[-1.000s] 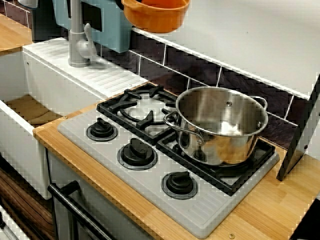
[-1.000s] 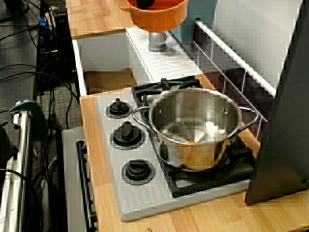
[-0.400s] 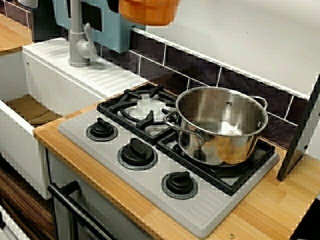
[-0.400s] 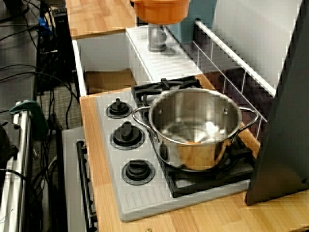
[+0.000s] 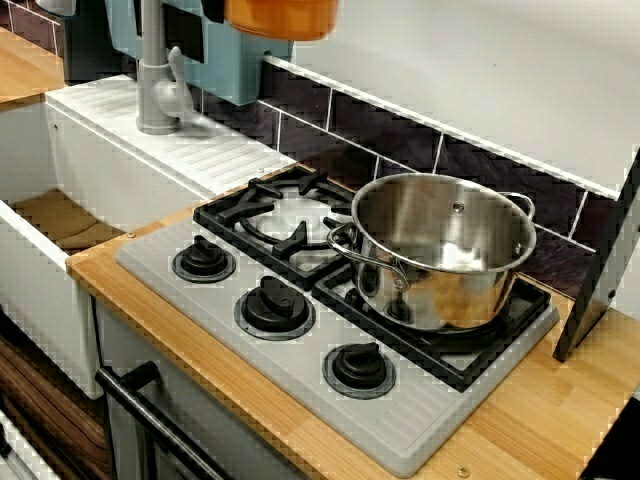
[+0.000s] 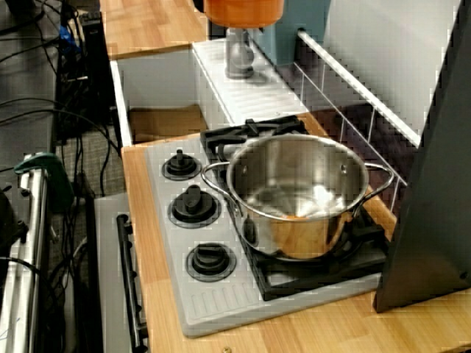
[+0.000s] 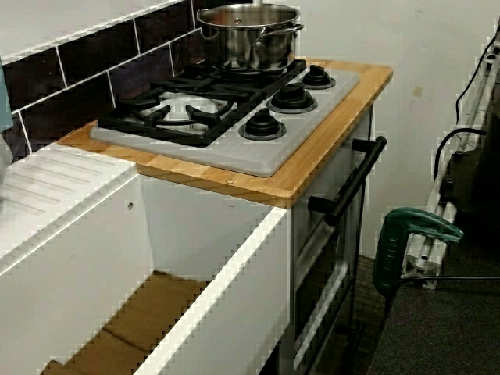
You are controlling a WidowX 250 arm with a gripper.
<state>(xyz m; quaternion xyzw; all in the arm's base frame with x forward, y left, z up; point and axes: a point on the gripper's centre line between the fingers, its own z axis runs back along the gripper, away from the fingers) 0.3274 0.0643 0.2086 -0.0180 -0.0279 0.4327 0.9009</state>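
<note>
An orange bowl (image 5: 280, 15) hangs in the air at the top edge of the front view, above the ribbed white drainboard (image 5: 200, 140) and left of the stove. In the side view the orange bowl (image 6: 243, 9) sits just over the grey tap (image 6: 238, 55). A dark piece of my gripper (image 5: 213, 10) shows at the bowl's left rim and the rest is cut off by the frame. A steel pot (image 5: 440, 250) stands on the right burner, well below and right of the bowl. Neither bowl nor gripper appears in the view from the sink end.
The grey stove plate (image 5: 400, 430) carries three black knobs and a bare left burner grate (image 5: 290, 215). A white sink (image 5: 50, 220) with a brown floor lies left. A dark panel (image 6: 434, 184) leans at the right end. A green clamp (image 7: 410, 234) stands beside the oven.
The orange bowl has drifted left, away from the pot toward the tap, and now shows only its lower part. The pot and stove are unmoved.
</note>
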